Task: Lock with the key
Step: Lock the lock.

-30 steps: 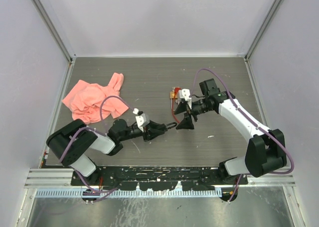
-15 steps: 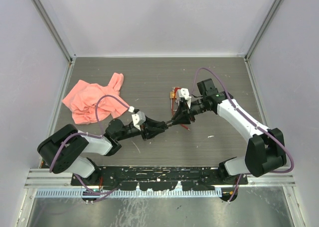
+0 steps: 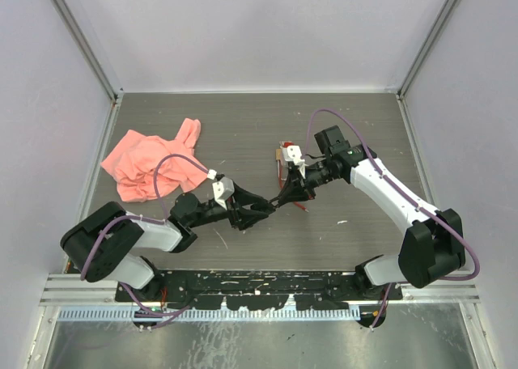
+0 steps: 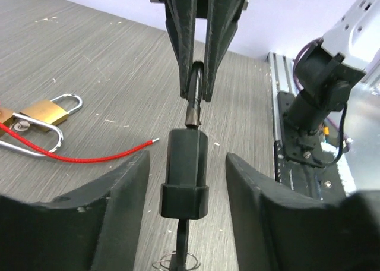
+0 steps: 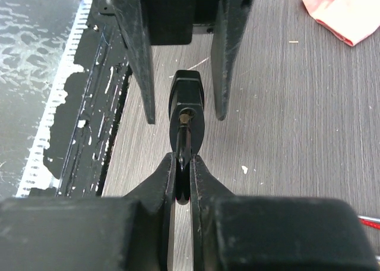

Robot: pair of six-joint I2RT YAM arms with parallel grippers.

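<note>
- Right tool [image 5: 183,164] is clamped on the black padlock [image 5: 186,95], at its shackle.
- Left tool [image 4: 185,164] stands apart, flanking the body.
- Key [image 4: 181,238] looks inserted; the turn is not yet done.

Crumpled pink cloth [image 3: 154,165] on the dark wood-grain table [image 3: 243,126], far left

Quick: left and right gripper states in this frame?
Left gripper: open, fingers either side of the black lock, not touching it.
Right gripper: closed on the lock's loop.
</note>
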